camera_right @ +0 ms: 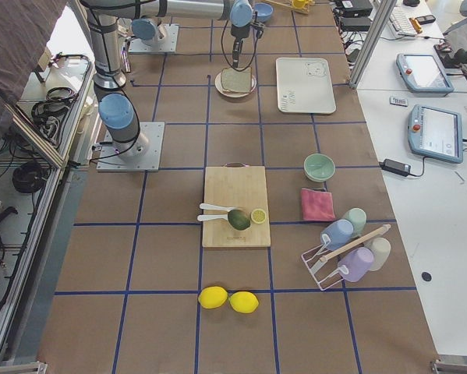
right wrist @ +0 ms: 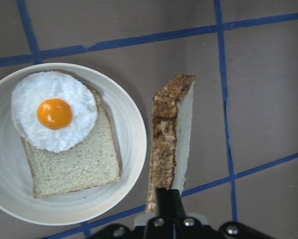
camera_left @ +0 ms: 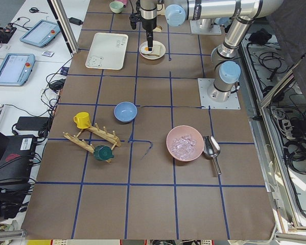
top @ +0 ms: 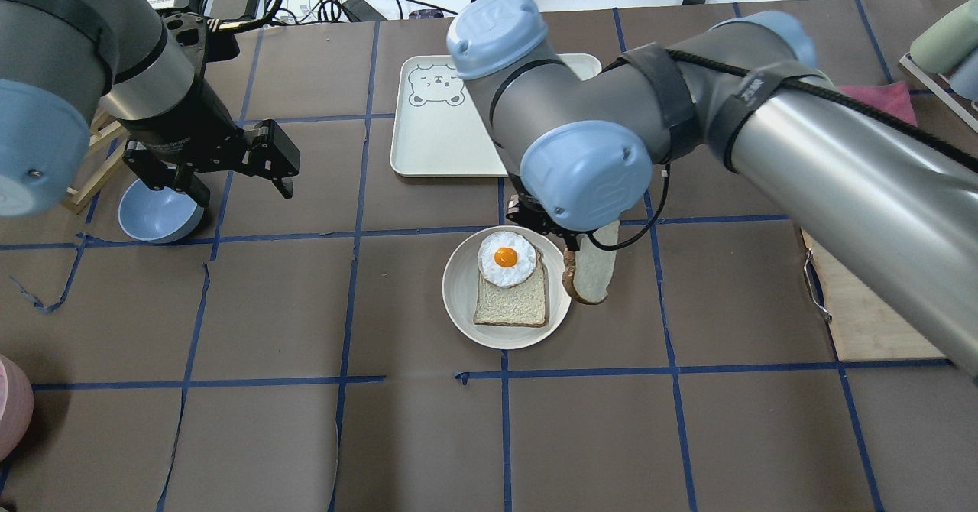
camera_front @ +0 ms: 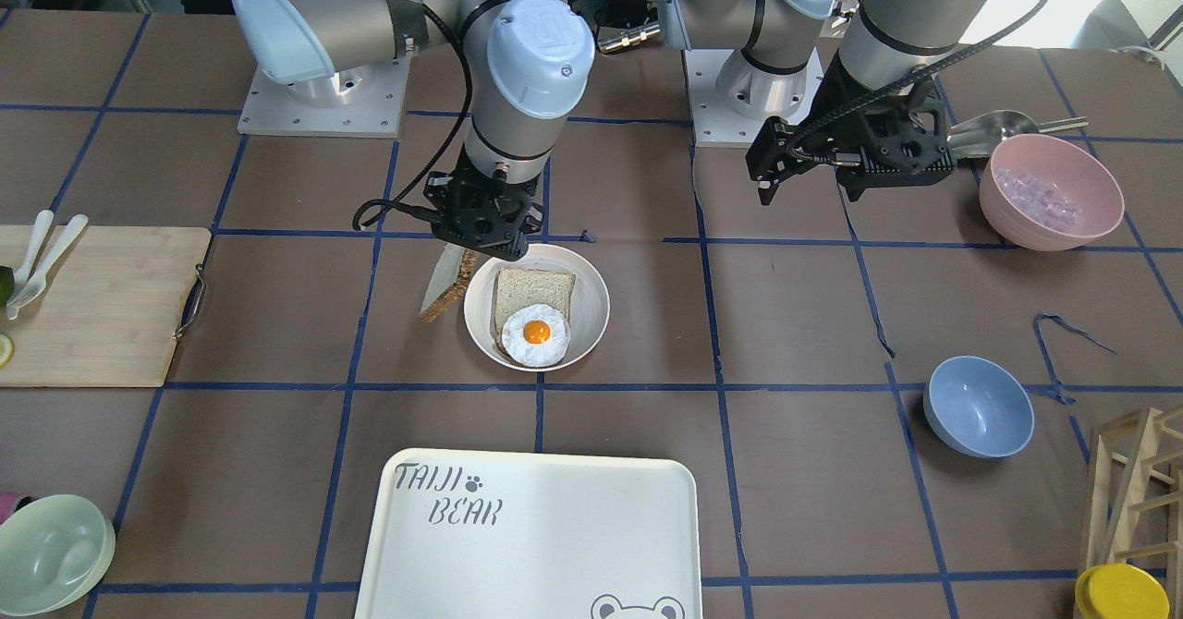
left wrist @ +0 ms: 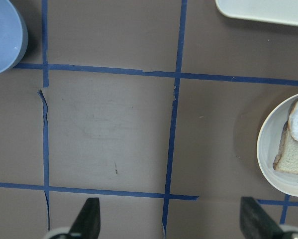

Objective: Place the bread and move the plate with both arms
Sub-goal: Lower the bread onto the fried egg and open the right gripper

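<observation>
The bread (camera_front: 450,285) has a dark brown crust and hangs on edge from my right gripper (camera_front: 476,251), which is shut on its top end. It is just outside the plate's rim; it also shows in the overhead view (top: 594,267) and the right wrist view (right wrist: 171,134). The off-white plate (camera_front: 591,297) holds a paler square slice with a fried egg (camera_front: 536,333) on top. The plate also shows in the overhead view (top: 458,298) and the right wrist view (right wrist: 131,149). My left gripper (camera_front: 811,190) is open and empty, well to the plate's side and high over bare table (left wrist: 171,221).
The white TAIJI BEAR tray (camera_front: 554,527) lies beyond the plate. A blue bowl (camera_front: 978,406) and a pink bowl of ice (camera_front: 1049,192) with a metal scoop are on my left side. A wooden cutting board (camera_front: 92,305) and a pale green bowl (camera_front: 46,554) are on my right.
</observation>
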